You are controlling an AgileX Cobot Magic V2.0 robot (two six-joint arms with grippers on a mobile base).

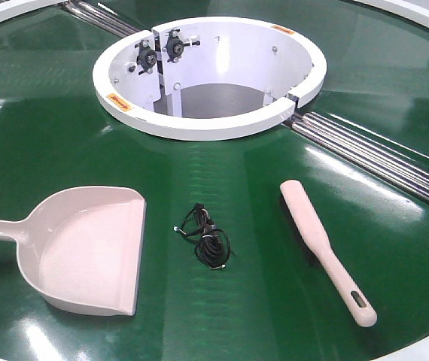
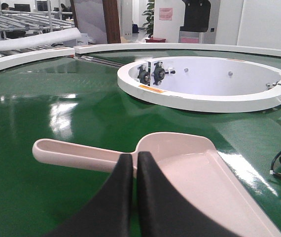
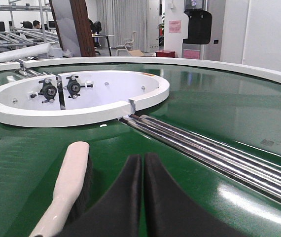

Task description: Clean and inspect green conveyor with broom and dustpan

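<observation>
The green conveyor (image 1: 34, 120) fills the front view, glossy and curved. On it at the left lies the dustpan (image 1: 86, 252), mouth facing right, handle running off the left edge. The broom (image 1: 324, 248) lies at the right, slotted handle end nearest. In the left wrist view my left gripper (image 2: 135, 159) is shut and empty, hanging over the spot where the dustpan's (image 2: 204, 177) handle meets its scoop. Over in the right wrist view my right gripper (image 3: 143, 159) is also shut and empty, just right of the broom (image 3: 70, 182). Neither gripper shows in the front view.
A tangled black cable (image 1: 208, 239) lies on the belt between dustpan and broom. The white ring-shaped housing (image 1: 207, 124) stands at the belt's centre. Silver roller rails (image 1: 380, 158) run from it toward the right edge. A white rim (image 1: 425, 350) borders the belt at the front.
</observation>
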